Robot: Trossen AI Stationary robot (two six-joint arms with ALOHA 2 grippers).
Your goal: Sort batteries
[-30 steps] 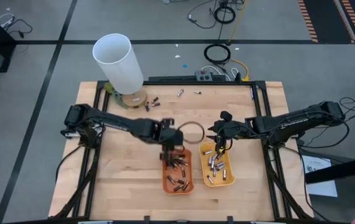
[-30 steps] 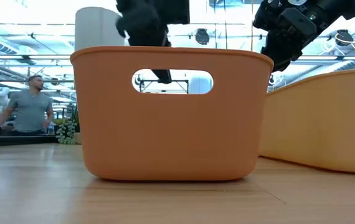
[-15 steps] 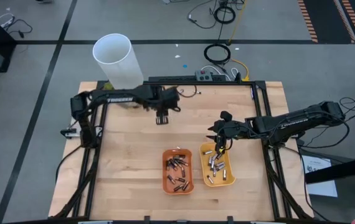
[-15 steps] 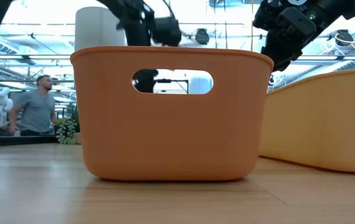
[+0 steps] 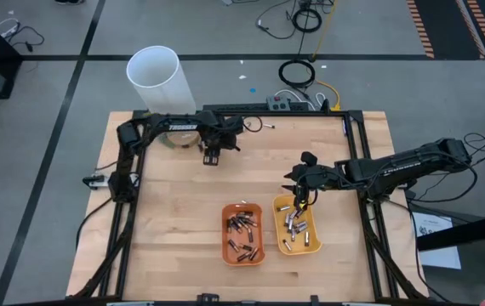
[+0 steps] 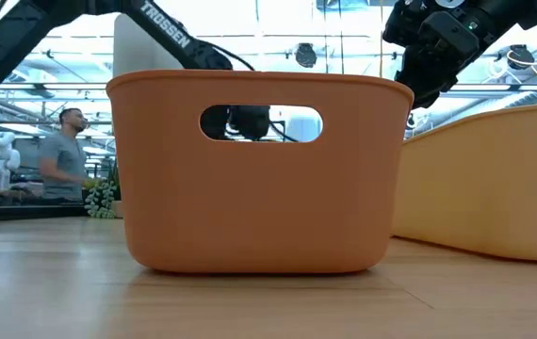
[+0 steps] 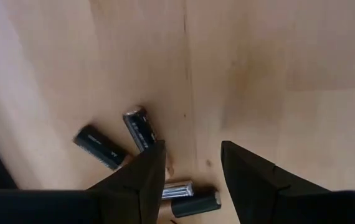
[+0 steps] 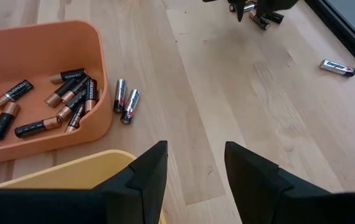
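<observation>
1. Batteries (image 7: 141, 129) lie loose on the table (image 5: 183, 212) near the white tube (image 5: 162, 82), directly under the left gripper (image 7: 193, 165), jaws spread and empty.
2. Risk: closely clustered cells; closing may pinch two or flick one away.
3. Right gripper (image 8: 196, 165) hovers spread, empty, over the yellow tray (image 5: 312, 240); two silvery cells (image 8: 126, 99) beside the orange tray (image 8: 96, 74) may be missed.

Even, bright overhead light; soft shadows; low view backlit by windows; left wrist view perhaps slightly blurred.
</observation>
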